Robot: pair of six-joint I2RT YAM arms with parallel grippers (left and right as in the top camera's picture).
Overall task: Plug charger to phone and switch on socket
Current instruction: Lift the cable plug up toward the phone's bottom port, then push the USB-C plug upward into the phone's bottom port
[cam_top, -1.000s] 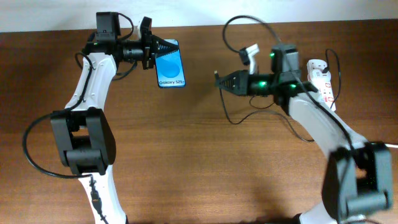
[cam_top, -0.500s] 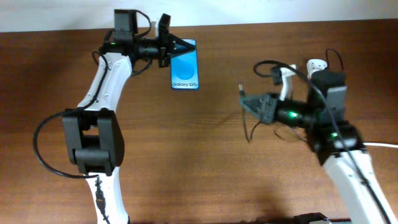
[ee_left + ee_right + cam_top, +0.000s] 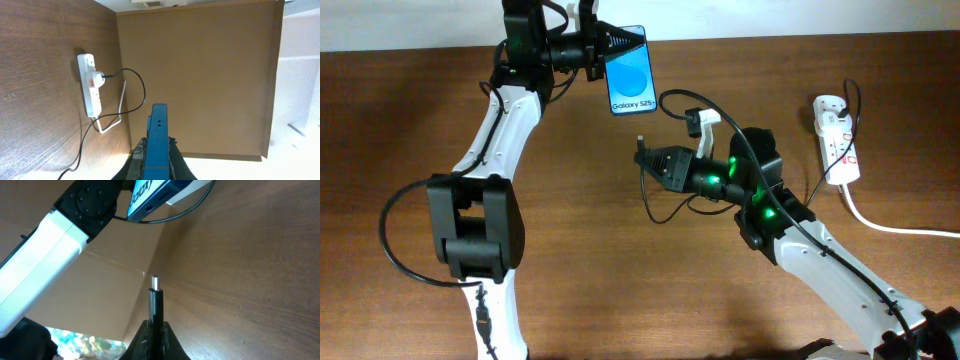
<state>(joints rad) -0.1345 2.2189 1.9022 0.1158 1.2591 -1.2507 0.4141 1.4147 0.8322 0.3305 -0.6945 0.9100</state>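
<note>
The phone [image 3: 631,72], blue screen with "Galaxy S25" text, is held above the table's far edge by my left gripper [image 3: 610,45], which is shut on its upper end. The left wrist view shows the phone [image 3: 158,140] edge-on between the jaws [image 3: 158,162]. My right gripper [image 3: 655,160] is shut on the charger connector [image 3: 639,148], below and slightly right of the phone's lower edge, apart from it. In the right wrist view the connector [image 3: 155,297] points up from the jaws [image 3: 155,330] toward the phone [image 3: 160,192]. The white socket [image 3: 836,135] lies at the far right.
The charger's thin black cable [image 3: 665,205] loops under the right arm. A thick white cord [image 3: 890,225] runs from the socket to the right edge. The left wrist view shows the socket [image 3: 90,85] with a plug in it. A brown board stands behind the table.
My left gripper has carried the phone up and to the right. My right arm has moved slightly left and up with the connector, to just below the phone.
</note>
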